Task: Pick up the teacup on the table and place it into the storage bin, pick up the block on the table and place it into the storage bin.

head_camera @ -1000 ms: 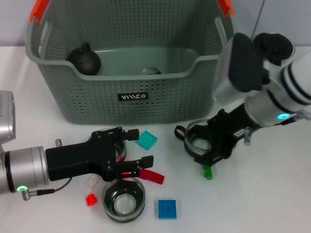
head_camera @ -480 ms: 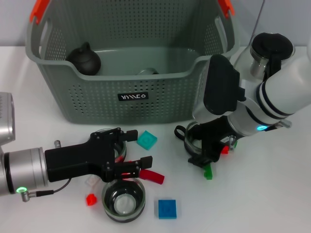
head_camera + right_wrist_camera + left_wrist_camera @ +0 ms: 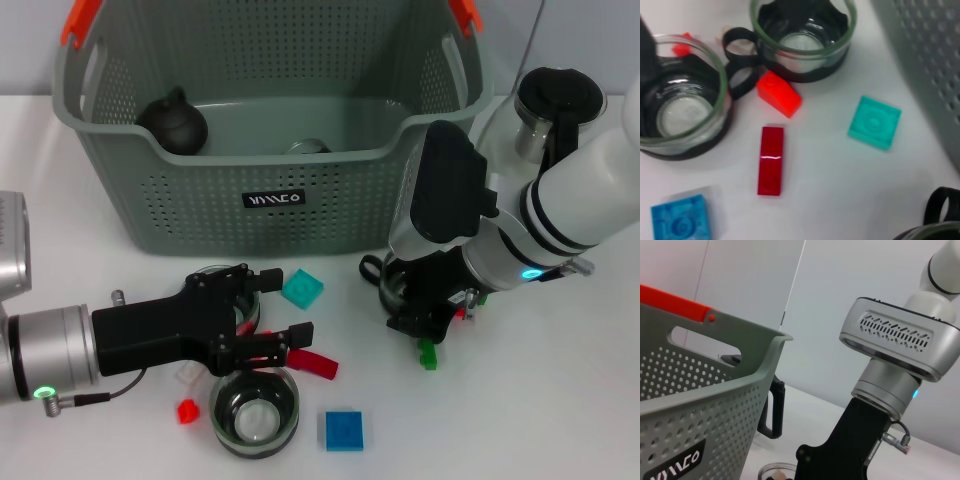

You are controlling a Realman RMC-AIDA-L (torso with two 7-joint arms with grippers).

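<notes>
The storage bin (image 3: 200, 200), grey-green with orange-red handles, stands at the back of the table. One glass teacup (image 3: 393, 288) with a black base sits on the table by the bin's right front corner, and my right gripper (image 3: 418, 305) is down over it. Its rim (image 3: 932, 234) shows at the edge of the right wrist view. My left gripper (image 3: 288, 303) lies low and open, on the far side of a second teacup (image 3: 255, 412) and over a third teacup (image 3: 222, 285). Blocks lie around: teal (image 3: 302, 288), long red (image 3: 318, 364), blue (image 3: 343, 430), green (image 3: 428, 355).
A black teapot (image 3: 172, 122) and a glass piece (image 3: 310, 147) sit inside the bin. A glass pitcher with a black lid (image 3: 552, 102) stands right of the bin. Small red (image 3: 186, 410) and clear (image 3: 188, 372) blocks lie beside my left arm. A red wedge block (image 3: 779, 93) lies between the cups.
My right arm has swung its wrist left and down toward the bin's corner, staying over the same teacup, which rests on the table. The left arm has not moved.
</notes>
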